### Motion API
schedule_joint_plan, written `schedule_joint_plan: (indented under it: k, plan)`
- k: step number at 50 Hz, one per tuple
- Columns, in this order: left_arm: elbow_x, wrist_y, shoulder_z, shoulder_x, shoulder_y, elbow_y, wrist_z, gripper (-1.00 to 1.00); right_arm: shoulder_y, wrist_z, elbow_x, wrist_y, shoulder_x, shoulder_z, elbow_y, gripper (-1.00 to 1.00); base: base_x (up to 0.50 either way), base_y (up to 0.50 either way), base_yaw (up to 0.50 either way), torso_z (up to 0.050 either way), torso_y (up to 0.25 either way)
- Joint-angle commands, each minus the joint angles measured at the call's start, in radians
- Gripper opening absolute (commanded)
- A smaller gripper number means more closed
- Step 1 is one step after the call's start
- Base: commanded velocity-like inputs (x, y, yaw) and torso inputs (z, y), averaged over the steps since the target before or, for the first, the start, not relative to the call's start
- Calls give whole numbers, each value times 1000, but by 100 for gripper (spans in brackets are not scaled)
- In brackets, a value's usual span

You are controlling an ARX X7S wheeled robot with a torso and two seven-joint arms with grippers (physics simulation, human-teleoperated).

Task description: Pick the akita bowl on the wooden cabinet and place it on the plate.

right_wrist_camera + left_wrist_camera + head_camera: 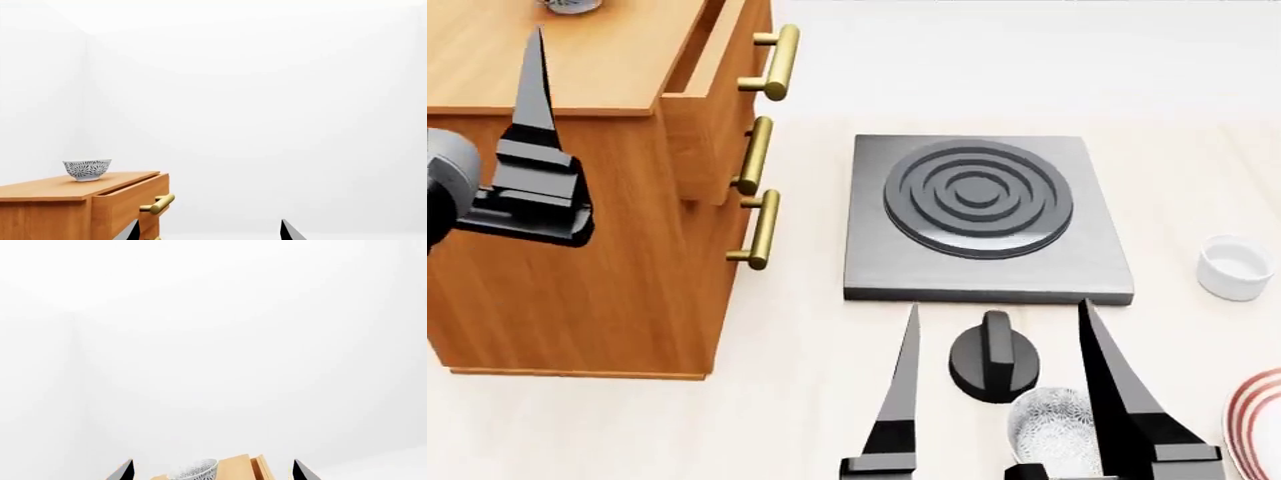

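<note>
The akita bowl (87, 169), white with a dark lattice pattern, stands upright on top of the wooden cabinet (80, 200), near its far back corner. In the head view only the bowl's edge (569, 5) shows on the cabinet top (574, 60). My left gripper (534, 100) hovers over the cabinet's near top edge, open, and the bowl (193, 470) lies ahead between its fingertips (123, 471), apart from them. My right gripper (998, 305) is open and empty, high over the table right of the cabinet. A sliver of the red-ringed plate (1261, 420) shows at the right edge.
The cabinet's top drawer (714, 90) is pulled out, and brass handles (771, 62) stick out to the right. A grey stove plate (981, 215) and black knob (994, 355) sit mid-table. A second patterned bowl (1052, 430) and a white ramekin (1234, 267) stand near the right gripper.
</note>
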Motion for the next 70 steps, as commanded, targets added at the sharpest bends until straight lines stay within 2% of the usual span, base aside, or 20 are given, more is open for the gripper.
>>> schedule_joint_plan:
  k: [1, 17, 33, 70]
  plan:
    - [-15, -67, 9, 11, -102, -11, 12, 100, 0, 4, -4, -6, 6, -7, -4, 100, 398, 0, 0, 0, 0]
    - [-13, -80, 43, 7, -120, 7, -1, 100, 5, 12, -1, -1, 12, -12, 1, 100, 367, 0, 0, 0, 0]
    - [-20, -93, 56, 6, -129, 21, -7, 100, 2, 24, 6, -2, 18, -10, -7, 100, 171, 0, 0, 0, 1]
    - [-39, -123, 56, 7, -148, 43, -16, 100, 5, 37, 15, -6, 28, -19, -5, 100, 50, 0, 0, 0, 0]
